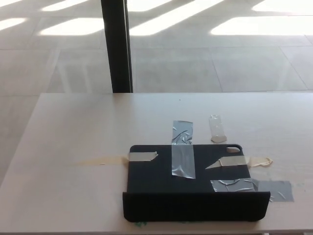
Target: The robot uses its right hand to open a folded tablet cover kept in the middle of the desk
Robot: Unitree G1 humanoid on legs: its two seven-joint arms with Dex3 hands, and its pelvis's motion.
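Note:
A black tablet cover lies in the middle of the pale wooden desk, near its front edge. Strips of grey tape and beige tape hold its flat panel to the desk. Along the near side a long black flap stands raised, so the cover is partly lifted there. Neither of my hands nor any arm shows in the head view.
More grey tape sits at the cover's right corner, and a clear tape strip lies just behind it. A dark vertical post rises behind the desk's far edge, with sunlit tiled floor beyond.

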